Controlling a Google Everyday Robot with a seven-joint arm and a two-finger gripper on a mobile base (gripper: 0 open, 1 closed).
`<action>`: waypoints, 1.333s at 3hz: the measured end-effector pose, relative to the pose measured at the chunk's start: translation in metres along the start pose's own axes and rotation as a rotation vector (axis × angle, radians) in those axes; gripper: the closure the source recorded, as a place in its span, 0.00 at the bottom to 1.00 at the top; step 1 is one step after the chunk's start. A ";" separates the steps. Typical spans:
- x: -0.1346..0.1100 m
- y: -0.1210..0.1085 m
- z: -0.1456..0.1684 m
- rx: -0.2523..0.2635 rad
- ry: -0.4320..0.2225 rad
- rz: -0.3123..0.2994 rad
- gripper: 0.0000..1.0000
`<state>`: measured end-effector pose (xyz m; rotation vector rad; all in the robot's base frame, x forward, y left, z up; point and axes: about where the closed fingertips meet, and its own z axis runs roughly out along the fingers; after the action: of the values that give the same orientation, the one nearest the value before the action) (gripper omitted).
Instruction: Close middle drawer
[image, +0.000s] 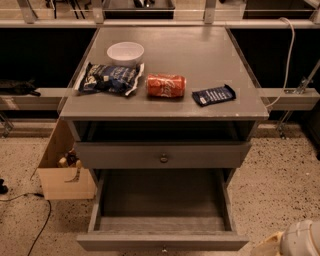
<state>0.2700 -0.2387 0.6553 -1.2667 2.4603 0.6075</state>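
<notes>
The middle drawer (162, 210) is pulled far out of the grey cabinet. Its deep box is empty, and its front edge with a small round knob (164, 248) lies at the bottom of the camera view. The uppermost drawer (163, 155), with the same knob, sits just above it and is nearly shut. The lowest drawer is hidden beneath the open one. My gripper (296, 241) shows only as a white and yellowish rounded part in the bottom right corner. It is to the right of the open drawer's front corner and apart from it.
On the cabinet top (200, 55) are a white bowl (125, 52), a dark chip bag (109, 78), a red soda can (166, 85) on its side and a blue snack bar (214, 95). A cardboard box (62, 172) stands at the left, with a black cable (35, 220) on the speckled floor.
</notes>
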 end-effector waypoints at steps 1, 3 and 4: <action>0.013 0.004 0.035 -0.040 0.029 0.022 1.00; 0.013 -0.010 0.101 -0.084 0.044 0.044 1.00; 0.006 -0.024 0.124 -0.081 0.070 0.033 1.00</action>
<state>0.2962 -0.1930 0.5400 -1.3011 2.5416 0.6897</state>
